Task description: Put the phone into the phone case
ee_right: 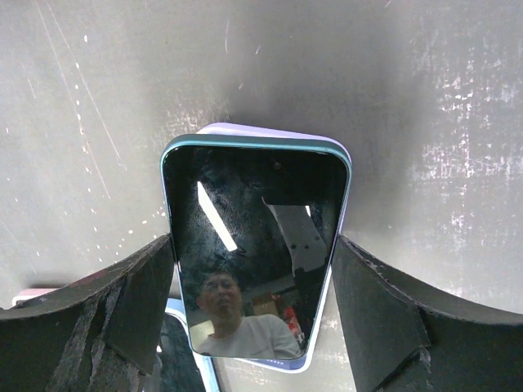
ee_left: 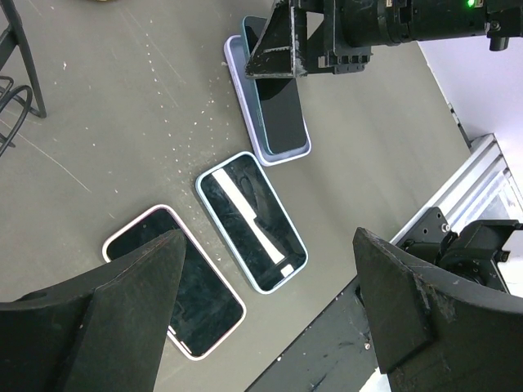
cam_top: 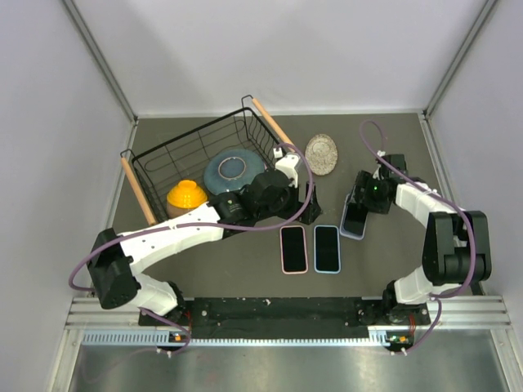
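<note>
phone (ee_right: 253, 245): who has it?
— the right gripper (cam_top: 360, 204). its two fingers are closed in on the long edges, one on each side, screen up.

and where is that in the scene?
— on the right side of the table (cam_top: 384, 261), about midway from near to far. the phone lies over the lavender phone case (ee_left: 286, 157), whose rim shows past both ends of the phone. from the left wrist view the far end looks raised. i can't tell whether the near end is seated inside.

the left gripper (cam_top: 310, 208)?
— spread wide, holding nothing. it hangs above the table just left of the case.

what's under it?
— a pink-rimmed handset (cam_top: 293, 248) and a blue-rimmed handset (cam_top: 327, 248). they lie flat, side by side, screens up, nearer than the case. the blue one is on the right.

any containers?
— a black wire basket (cam_top: 163, 155) with wooden handles, far left. inside are a blue plate (cam_top: 231, 170) and, nearer and to its left, an orange bowl (cam_top: 186, 196), upside down.

anything outside it?
— a round beige woven mat (cam_top: 322, 153) on the table, just right of the basket's far corner.
</note>
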`<act>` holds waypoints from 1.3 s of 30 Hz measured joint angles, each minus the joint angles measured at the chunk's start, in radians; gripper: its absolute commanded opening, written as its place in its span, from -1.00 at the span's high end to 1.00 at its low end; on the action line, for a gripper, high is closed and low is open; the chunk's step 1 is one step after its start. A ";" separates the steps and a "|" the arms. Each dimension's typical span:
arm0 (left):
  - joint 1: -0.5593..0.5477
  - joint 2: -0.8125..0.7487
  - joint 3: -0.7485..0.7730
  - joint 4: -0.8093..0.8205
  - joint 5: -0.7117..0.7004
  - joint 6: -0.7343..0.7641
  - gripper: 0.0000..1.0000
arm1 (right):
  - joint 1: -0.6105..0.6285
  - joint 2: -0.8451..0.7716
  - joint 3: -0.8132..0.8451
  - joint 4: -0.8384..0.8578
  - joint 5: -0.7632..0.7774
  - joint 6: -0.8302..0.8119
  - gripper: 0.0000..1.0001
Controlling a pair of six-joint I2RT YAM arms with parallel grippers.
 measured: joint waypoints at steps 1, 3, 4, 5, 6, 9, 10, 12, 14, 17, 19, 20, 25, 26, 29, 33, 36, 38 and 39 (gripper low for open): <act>0.000 0.001 0.000 0.000 0.000 0.000 -0.78 | 0.005 -0.001 0.000 -0.001 0.008 0.000 -0.49; 0.000 0.001 0.000 0.000 0.000 -0.001 -0.78 | 0.014 -0.003 0.000 -0.002 0.018 0.001 -0.47; 0.000 0.001 0.000 0.001 0.000 -0.003 -0.78 | 0.019 -0.003 0.000 -0.003 0.025 0.001 -0.47; 0.000 0.001 -0.002 0.003 0.000 -0.003 -0.78 | 0.024 -0.004 0.000 -0.005 0.031 0.002 -0.45; 0.000 0.001 -0.003 0.003 0.000 -0.005 -0.78 | 0.027 -0.004 0.000 -0.006 0.035 0.002 -0.43; 0.000 0.001 -0.013 0.008 -0.001 -0.007 -0.78 | 0.033 -0.005 0.000 -0.013 0.048 0.004 -0.38; 0.000 0.000 -0.018 0.008 -0.001 -0.007 -0.78 | 0.034 -0.005 0.000 -0.016 0.050 0.004 -0.38; 0.000 -0.003 -0.028 0.009 -0.002 -0.008 -0.78 | 0.036 -0.006 0.000 -0.022 0.053 0.004 -0.38; 0.000 -0.008 -0.041 0.010 -0.002 -0.010 -0.78 | 0.037 -0.008 0.002 -0.034 0.054 0.004 -0.38; 0.000 -0.009 -0.045 0.010 -0.002 -0.011 -0.78 | 0.042 -0.009 0.012 -0.071 0.057 0.005 -0.38; 0.000 -0.010 -0.045 0.012 -0.002 -0.011 -0.78 | 0.047 -0.009 0.019 -0.098 0.059 0.005 -0.38; 0.000 -0.010 -0.045 0.014 -0.002 -0.011 -0.78 | 0.048 -0.009 0.020 -0.106 0.061 0.004 -0.39; 0.000 -0.010 -0.045 0.014 -0.002 -0.011 -0.78 | 0.058 -0.009 0.021 -0.128 0.068 -0.002 -0.43; 0.000 -0.011 -0.045 0.014 -0.002 -0.012 -0.78 | 0.062 -0.009 0.021 -0.129 0.072 -0.005 -0.44; 0.000 -0.013 -0.046 0.014 -0.002 -0.014 -0.78 | 0.077 -0.009 0.021 -0.131 0.094 -0.009 -0.51; 0.000 -0.014 -0.047 0.014 -0.002 -0.016 -0.78 | 0.088 -0.009 0.021 -0.132 0.114 -0.008 -0.56; 0.000 -0.014 -0.048 0.014 -0.001 -0.021 -0.78 | 0.089 -0.009 0.021 -0.132 0.119 -0.005 -0.61; 0.000 -0.014 -0.048 0.014 -0.001 -0.024 -0.78 | 0.090 -0.010 0.021 -0.132 0.120 -0.004 -0.66; 0.000 -0.014 -0.048 0.014 -0.001 -0.026 -0.78 | 0.090 -0.010 0.021 -0.132 0.119 0.000 -0.67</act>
